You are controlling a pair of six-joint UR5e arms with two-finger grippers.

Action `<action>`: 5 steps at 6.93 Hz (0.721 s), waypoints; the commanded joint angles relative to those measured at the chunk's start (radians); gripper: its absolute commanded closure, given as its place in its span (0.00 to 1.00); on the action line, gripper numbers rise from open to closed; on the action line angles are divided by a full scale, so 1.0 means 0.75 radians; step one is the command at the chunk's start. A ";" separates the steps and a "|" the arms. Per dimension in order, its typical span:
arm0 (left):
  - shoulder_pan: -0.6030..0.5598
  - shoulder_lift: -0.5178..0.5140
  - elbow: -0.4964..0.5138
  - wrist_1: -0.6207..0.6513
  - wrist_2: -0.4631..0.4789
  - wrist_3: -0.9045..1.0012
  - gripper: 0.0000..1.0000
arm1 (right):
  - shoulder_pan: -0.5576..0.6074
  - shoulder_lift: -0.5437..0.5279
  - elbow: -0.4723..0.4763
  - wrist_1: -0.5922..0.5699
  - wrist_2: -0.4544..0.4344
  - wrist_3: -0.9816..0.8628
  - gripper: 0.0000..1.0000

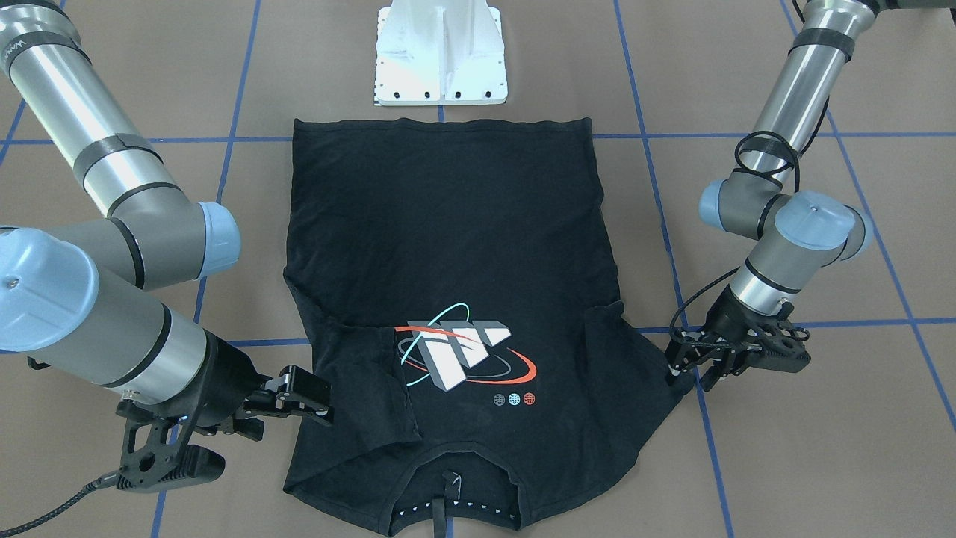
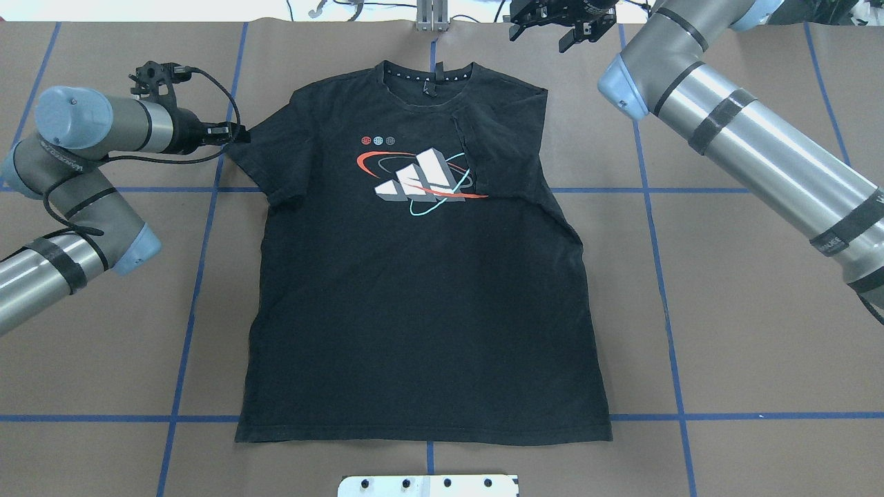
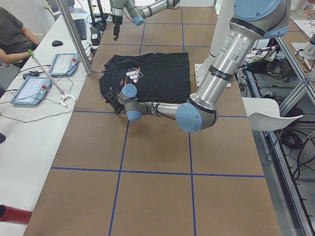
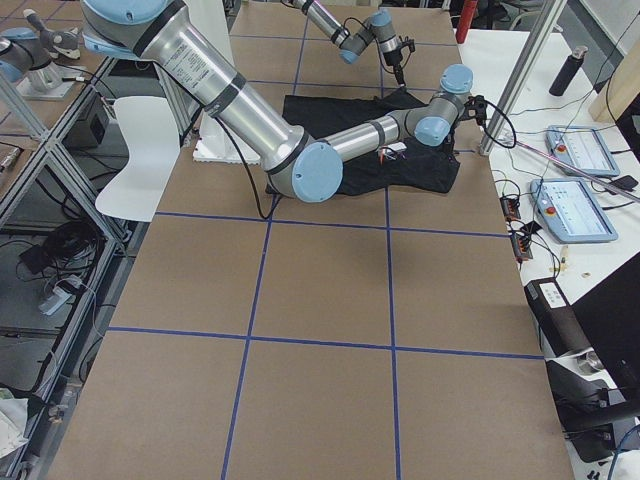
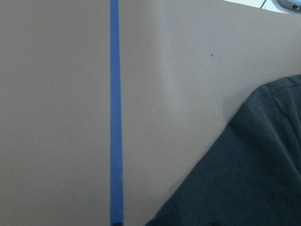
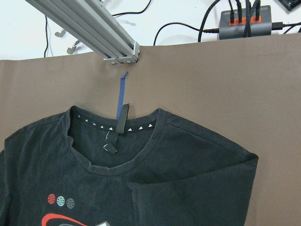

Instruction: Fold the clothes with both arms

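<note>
A black T-shirt lies flat, logo side up, collar away from the robot's base. The logo shows, and the sleeve on the robot's right side is folded inward over the chest. My left gripper sits low at the tip of the other sleeve; its fingers are closing but not yet closed on the cloth. The left wrist view shows only that sleeve on the table. My right gripper hangs open above the table, beyond the collar.
The white pedestal base stands just past the shirt's hem. An aluminium post and cables sit beyond the collar edge of the table. A side desk with tablets and a seated person lie past that edge. Blue tape lines grid the brown table.
</note>
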 commanded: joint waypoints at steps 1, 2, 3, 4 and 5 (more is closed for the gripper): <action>0.000 0.002 -0.001 0.029 0.000 0.003 0.33 | -0.006 0.002 0.000 0.002 0.000 0.008 0.00; 0.000 0.002 -0.003 0.032 0.000 0.003 0.36 | -0.006 0.002 0.000 0.000 0.000 0.008 0.00; 0.000 0.002 -0.003 0.032 0.000 0.001 0.44 | -0.006 0.000 0.000 0.000 0.000 0.008 0.00; 0.002 0.002 -0.005 0.032 0.000 0.001 0.55 | -0.006 0.000 0.000 0.000 0.000 0.006 0.00; 0.002 0.006 -0.007 0.032 0.000 0.001 0.56 | -0.009 0.000 0.000 0.000 0.000 0.008 0.00</action>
